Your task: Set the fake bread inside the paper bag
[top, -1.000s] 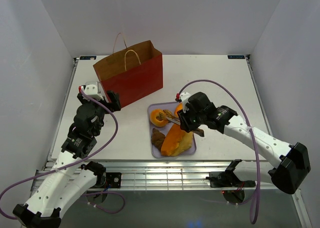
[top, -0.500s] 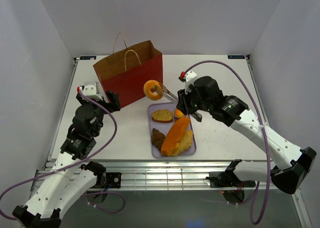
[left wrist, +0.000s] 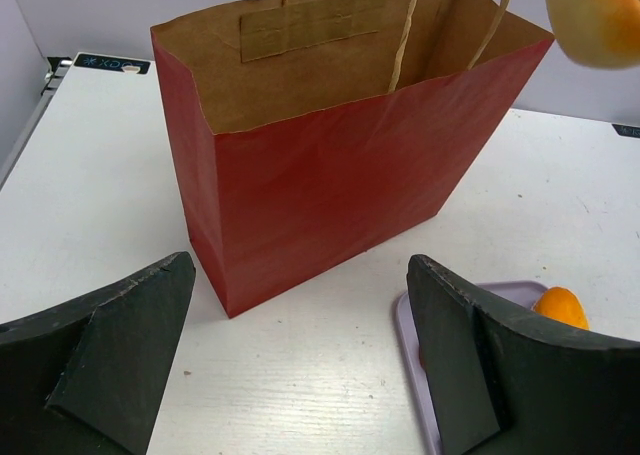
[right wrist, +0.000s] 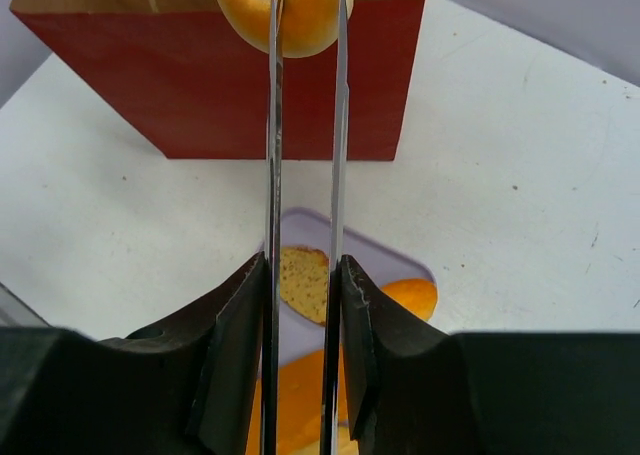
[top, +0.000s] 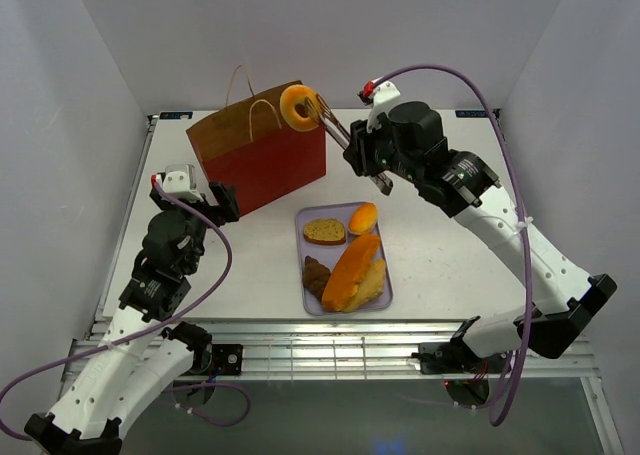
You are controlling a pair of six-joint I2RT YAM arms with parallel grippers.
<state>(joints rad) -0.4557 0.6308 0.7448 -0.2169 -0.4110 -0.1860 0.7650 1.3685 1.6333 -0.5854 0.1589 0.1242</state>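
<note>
My right gripper (top: 362, 162) is shut on metal tongs (top: 338, 133), which pinch an orange ring doughnut (top: 298, 107) high above the right end of the red paper bag (top: 262, 160). In the right wrist view the tongs (right wrist: 305, 175) run up from my gripper (right wrist: 305, 305) to the doughnut (right wrist: 300, 10) in front of the bag (right wrist: 230, 85). My left gripper (top: 205, 197) is open and empty, left of the bag. In the left wrist view the bag (left wrist: 340, 165) stands open, with the doughnut (left wrist: 595, 15) at the top right. A toast slice (top: 324, 231), a round bun (top: 363, 217), a long loaf (top: 352, 273) and a dark brown piece (top: 316, 274) lie on the tray.
The lavender tray (top: 384, 297) sits on the white table in front of the bag, between the arms. White walls close the table on three sides. A metal rail runs along the near edge.
My right arm lifted the tongs with the doughnut off the tray, up and back, to above the bag's right end. The left arm has hardly moved.
</note>
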